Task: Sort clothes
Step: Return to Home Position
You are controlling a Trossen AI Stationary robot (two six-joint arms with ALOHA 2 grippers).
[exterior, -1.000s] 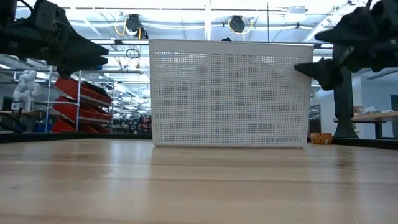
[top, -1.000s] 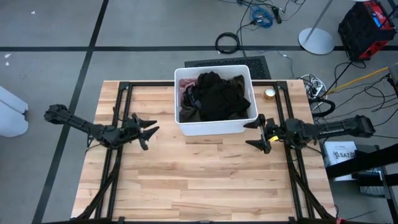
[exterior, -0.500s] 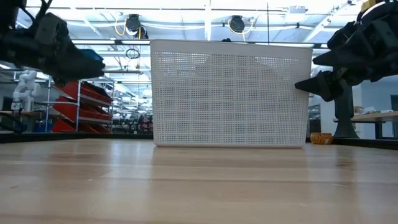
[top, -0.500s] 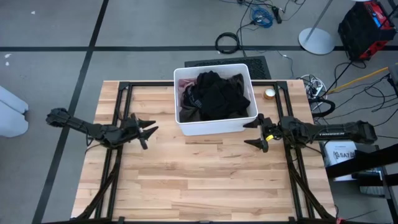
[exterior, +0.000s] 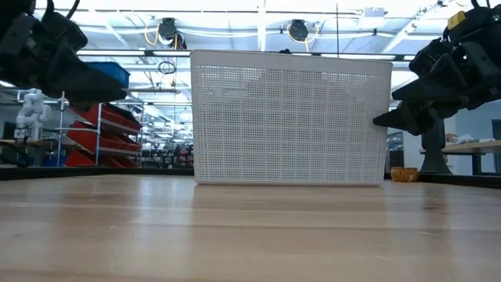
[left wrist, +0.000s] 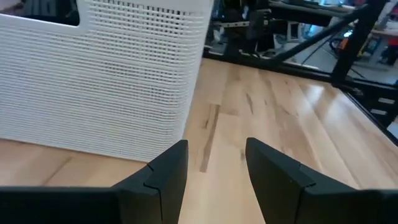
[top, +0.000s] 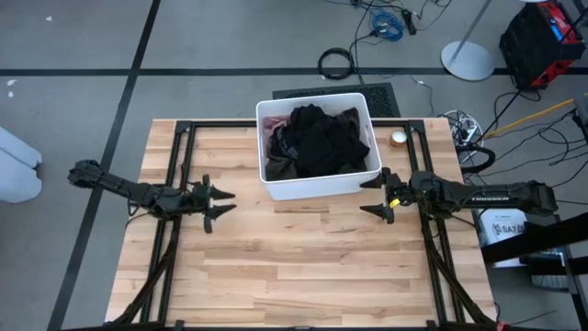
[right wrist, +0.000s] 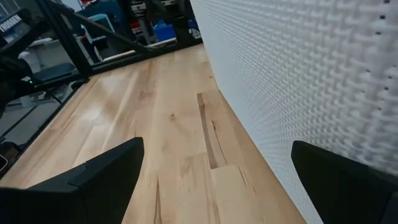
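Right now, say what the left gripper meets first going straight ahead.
Probably the right gripper opposite: the left gripper points over bare table, passing just in front of the white bin, though that margin is unclear.

A white perforated bin point(top: 317, 189) stands on the wooden table point(top: 303, 267), midway across and toward the far edge. A small tape roll point(top: 398, 139) lies on the table near the bin's far right corner. On the grey floor beyond are a black mat point(top: 384, 96), a coiled black cable point(top: 336, 63), a blue cable point(top: 389, 23), a white round base point(top: 467, 62) and a red-and-black case point(top: 542, 37).
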